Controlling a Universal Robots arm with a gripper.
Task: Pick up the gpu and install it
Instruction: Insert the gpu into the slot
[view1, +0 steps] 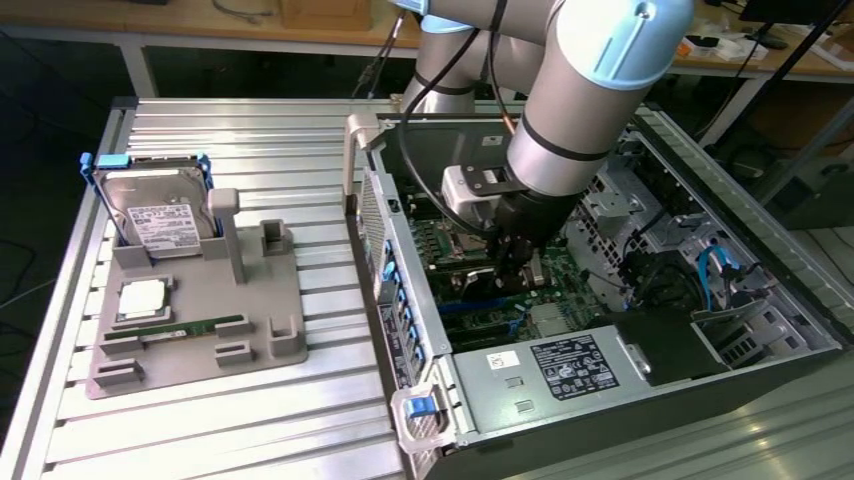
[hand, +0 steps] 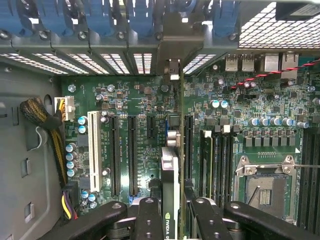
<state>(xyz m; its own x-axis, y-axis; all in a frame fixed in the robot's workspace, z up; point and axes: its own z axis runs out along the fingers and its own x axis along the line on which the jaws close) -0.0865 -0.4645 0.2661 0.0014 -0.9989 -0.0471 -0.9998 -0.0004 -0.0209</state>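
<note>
Arm: comes down from the far side into the open computer case (view1: 607, 395), which lies on its side on the slatted metal table (view1: 267, 420), toward the exterior view's right.
Where the gripper is: the gripper (view1: 518, 262) hangs low inside the case, right over the green motherboard (hand: 140, 105).
Grip: its two black fingers (hand: 150, 217) are clamped on the gpu (hand: 170, 175), one on each face.
How the gpu sits: upright and edge-on between the fingers, with its silver bracket end pointing at the case wall with the blue latches (hand: 140, 12).
Against the board: it runs parallel to the long black slots (hand: 132, 155), one on either side (whether its edge touches the board, I can't tell).
Gray holder (view1: 200, 335): at the exterior view's left, well apart from the case, carrying a hard drive (view1: 158, 215) standing at its far end and a memory stick (view1: 194, 327) lying nearer.
Power supply (view1: 574, 365): at the near end of the case.
</note>
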